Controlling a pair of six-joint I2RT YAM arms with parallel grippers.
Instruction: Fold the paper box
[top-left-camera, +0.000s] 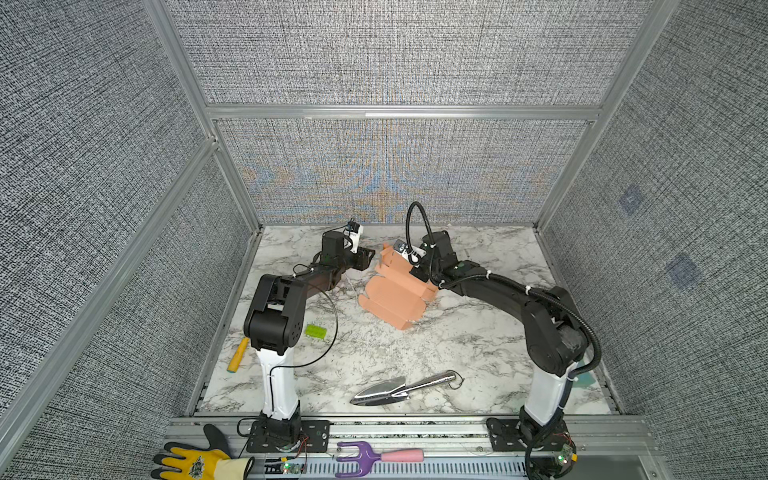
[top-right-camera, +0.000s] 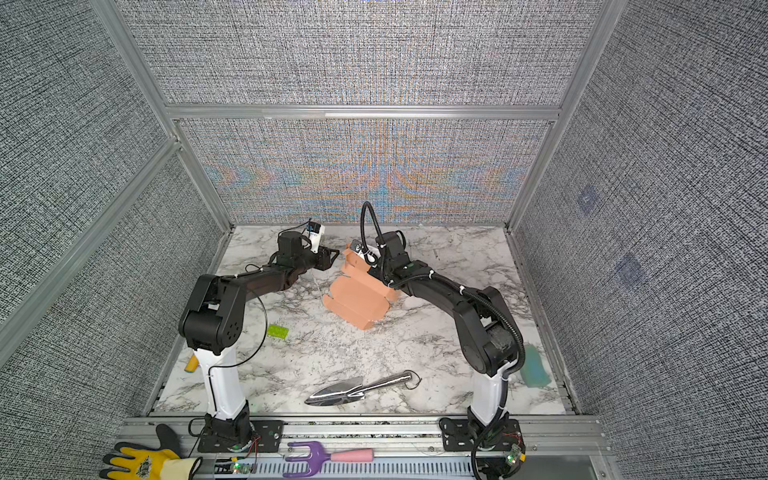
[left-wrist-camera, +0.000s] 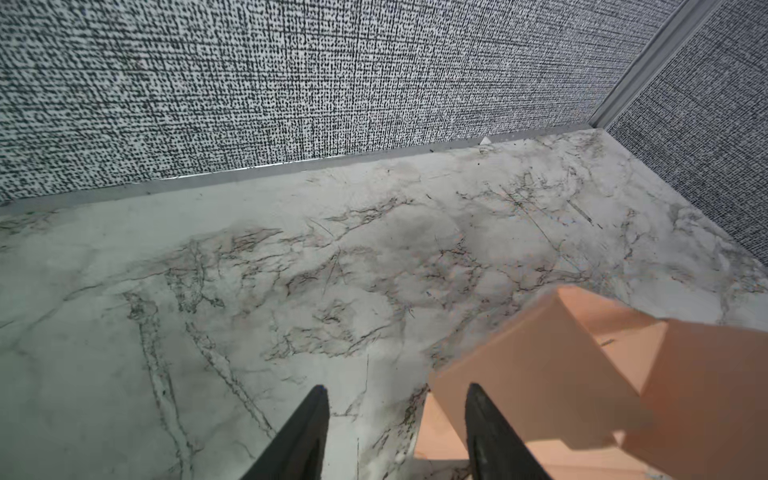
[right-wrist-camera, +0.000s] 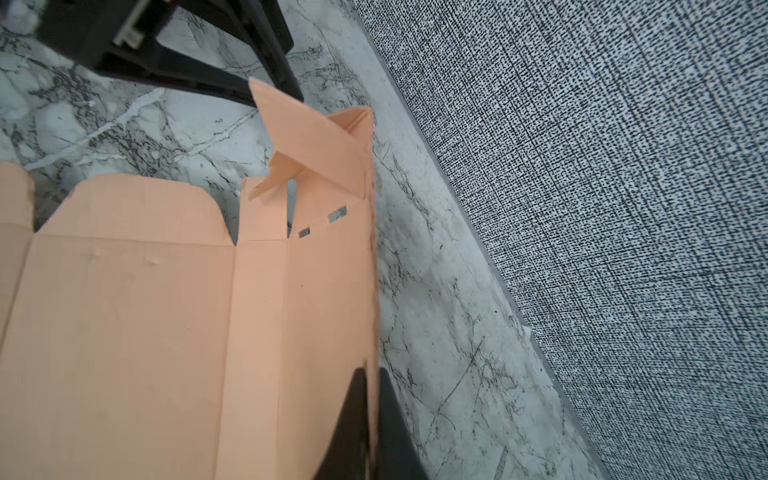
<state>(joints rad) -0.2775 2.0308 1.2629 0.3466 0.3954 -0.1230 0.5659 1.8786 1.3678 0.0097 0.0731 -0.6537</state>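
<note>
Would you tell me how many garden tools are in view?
2. A silver metal trowel lies near the marble table's front; a purple plastic fork with pink handle on the front rail. A partly hidden orange handle by the left arm might be a third.

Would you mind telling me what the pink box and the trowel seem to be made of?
The paper box: thin matte cardboard, judging by crisp creases and cut slots. The trowel: probably polished metal, given its mirror-like shine.
</note>
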